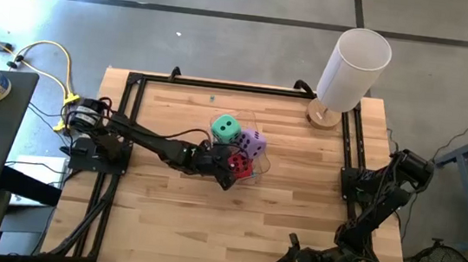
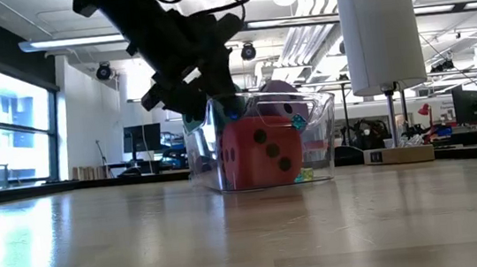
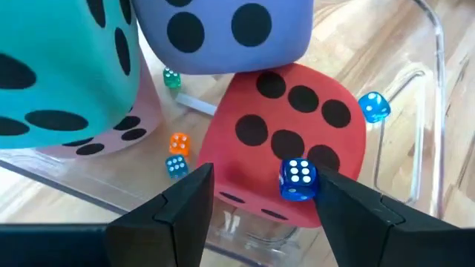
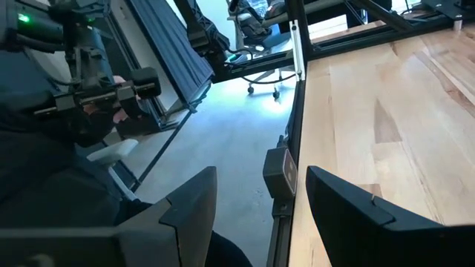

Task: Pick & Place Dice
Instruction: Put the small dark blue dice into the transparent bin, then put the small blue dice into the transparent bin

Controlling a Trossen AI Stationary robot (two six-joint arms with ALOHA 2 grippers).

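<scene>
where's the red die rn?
In the high view the red die sits inside the clear bin near the table's centre, just below the purple die, with the left gripper right at it.

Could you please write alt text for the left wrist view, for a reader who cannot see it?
The left gripper hangs open over a clear bin, its fingers either side of the red die. Purple, green and pink dice sit beyond it, with small blue, orange and green dice scattered between.
</scene>
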